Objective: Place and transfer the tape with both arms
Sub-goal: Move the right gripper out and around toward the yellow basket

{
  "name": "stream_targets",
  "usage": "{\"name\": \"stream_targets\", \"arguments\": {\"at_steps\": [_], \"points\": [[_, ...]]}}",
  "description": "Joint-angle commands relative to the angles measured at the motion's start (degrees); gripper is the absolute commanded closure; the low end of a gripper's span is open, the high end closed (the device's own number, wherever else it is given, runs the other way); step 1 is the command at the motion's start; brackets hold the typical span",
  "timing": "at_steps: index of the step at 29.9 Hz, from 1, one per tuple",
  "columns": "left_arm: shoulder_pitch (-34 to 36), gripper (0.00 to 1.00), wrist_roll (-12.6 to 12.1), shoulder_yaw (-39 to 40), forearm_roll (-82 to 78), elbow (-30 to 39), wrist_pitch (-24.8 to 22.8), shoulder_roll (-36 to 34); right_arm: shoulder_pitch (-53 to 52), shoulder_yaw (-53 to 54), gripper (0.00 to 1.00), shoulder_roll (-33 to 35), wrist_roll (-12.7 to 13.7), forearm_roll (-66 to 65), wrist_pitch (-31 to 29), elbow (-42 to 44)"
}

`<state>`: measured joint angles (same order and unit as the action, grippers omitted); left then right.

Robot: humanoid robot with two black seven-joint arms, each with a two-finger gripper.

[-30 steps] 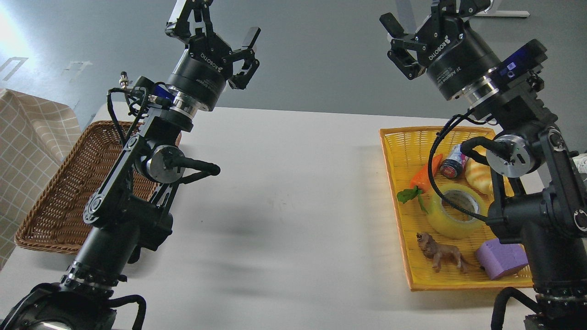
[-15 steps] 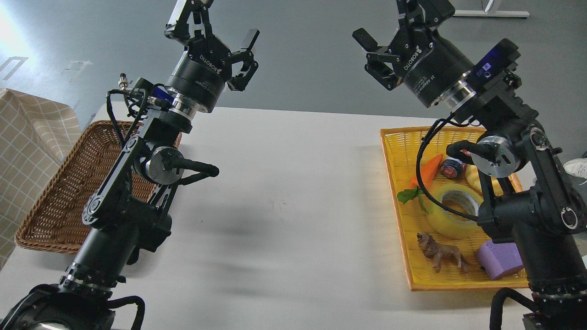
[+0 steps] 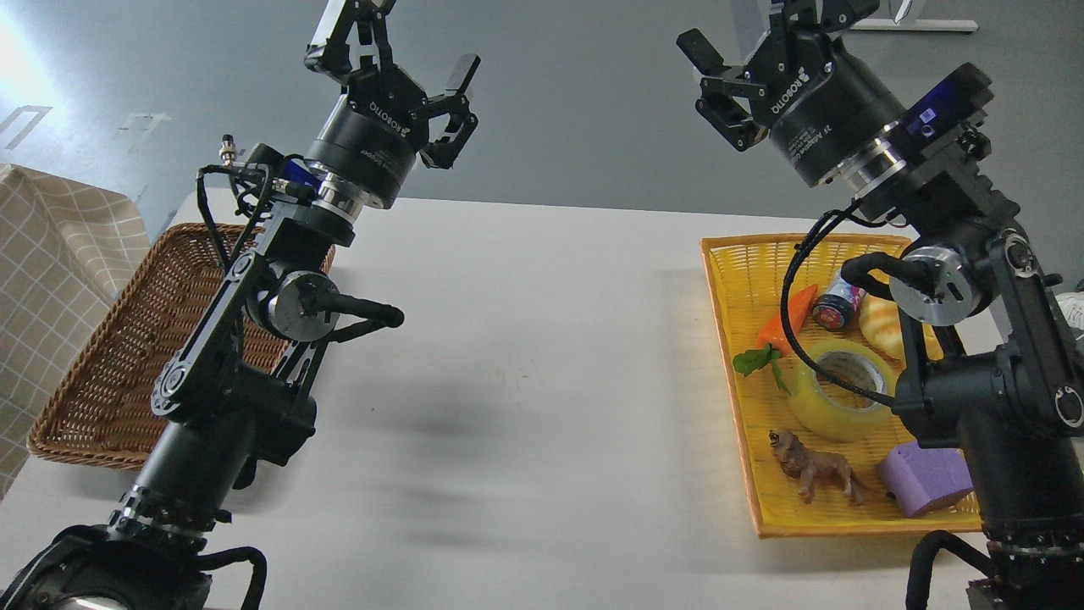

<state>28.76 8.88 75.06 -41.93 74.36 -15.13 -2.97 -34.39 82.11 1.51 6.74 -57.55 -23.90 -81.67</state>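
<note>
The tape (image 3: 834,394), a translucent yellow roll with a grey-white core, lies flat in the yellow basket (image 3: 735,280) on the right of the table. A cable of my right arm crosses in front of it. My right gripper (image 3: 754,30) is open and empty, raised high above the basket's far end, with its upper finger partly cut off by the top edge. My left gripper (image 3: 396,51) is open and empty, raised high over the far left of the table, above the brown wicker basket (image 3: 102,381).
The yellow basket also holds a toy carrot (image 3: 783,322), a small jar (image 3: 837,307), a croissant toy (image 3: 885,326), a lion figure (image 3: 813,473) and a purple block (image 3: 923,479). A checked cloth (image 3: 47,271) lies at the far left.
My right gripper swung left and lower, then back to the right and up, ending a little left of where it began. The left arm and the tape have not moved.
</note>
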Motion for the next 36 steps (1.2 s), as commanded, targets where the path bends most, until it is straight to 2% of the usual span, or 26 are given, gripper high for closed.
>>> {"name": "stream_targets", "arguments": {"at_steps": [1, 4, 6, 9, 12, 15, 19, 20, 21, 22, 25, 27, 36], "points": [[0.07, 0.01, 0.00, 0.09, 0.00, -0.01, 0.01, -0.02, 0.29, -1.34, 0.00, 7.88, -0.32, -4.06, 0.17, -1.65], [-0.02, 0.01, -0.09, 0.09, 0.00, -0.01, 0.01, 0.07, 0.90, -2.22, 0.00, 14.21, -0.41, -4.33, -0.18, -3.40], [-0.02, 0.01, -0.09, 0.00, 0.00, -0.01, 0.01, -0.02, 2.48, -2.83, 0.00, 21.31, -0.32, -4.15, -0.27, -4.37], [-0.02, 0.01, -0.09, 0.00, 0.00, -0.01, 0.01, -0.02, 5.03, -2.83, 0.00, 27.04, -0.32, -4.06, -0.70, -5.08], [-0.19, 0.01, 0.00, 0.00, 0.00, -0.01, 0.01, -0.02, 8.62, -1.26, 0.00, 32.84, -1.37, -3.89, -4.10, -5.78], [-0.46, 0.01, 0.00, 0.00, 0.00, -0.01, 0.01, 0.07, 13.10, 4.52, 0.00, 34.61, -3.83, -3.89, -4.10, -5.87], [-0.46, 0.01, 0.00, 0.00, 0.00, -0.01, 0.01, 0.07, 15.23, 9.54, 0.00, 36.10, -4.10, -4.24, -4.10, -5.52], [-0.46, 0.01, 0.00, 0.00, 0.00, -0.01, 0.01, 0.16, 15.58, 9.99, 0.00, 37.76, -5.06, -4.41, -4.10, -5.26], [-0.55, 0.01, 0.00, 0.00, 0.00, -0.01, 0.01, 0.16, 15.67, 10.00, 0.00, 38.91, -6.29, -4.50, -4.10, -5.17], [-0.55, 0.01, 0.00, -0.08, 0.00, -0.01, 0.01, 0.24, 16.19, 9.74, 0.00, 41.10, -9.95, -4.68, -4.10, -5.17], [-0.55, 0.01, 0.00, -0.09, -0.09, 0.08, 0.01, 0.33, 18.73, 9.82, 0.00, 42.52, -15.94, -6.25, -4.10, -5.17], [-0.55, 0.01, 0.00, -0.09, -0.09, 0.17, 0.01, 0.33, 20.23, 9.82, 0.00, 42.53, -17.10, -8.71, -4.10, -5.25], [-1.60, 0.01, 0.00, -0.09, -0.09, 0.79, 0.01, 0.33, 24.46, 10.00, 0.00, 42.44, -16.84, -17.94, -4.10, -6.04]]}}
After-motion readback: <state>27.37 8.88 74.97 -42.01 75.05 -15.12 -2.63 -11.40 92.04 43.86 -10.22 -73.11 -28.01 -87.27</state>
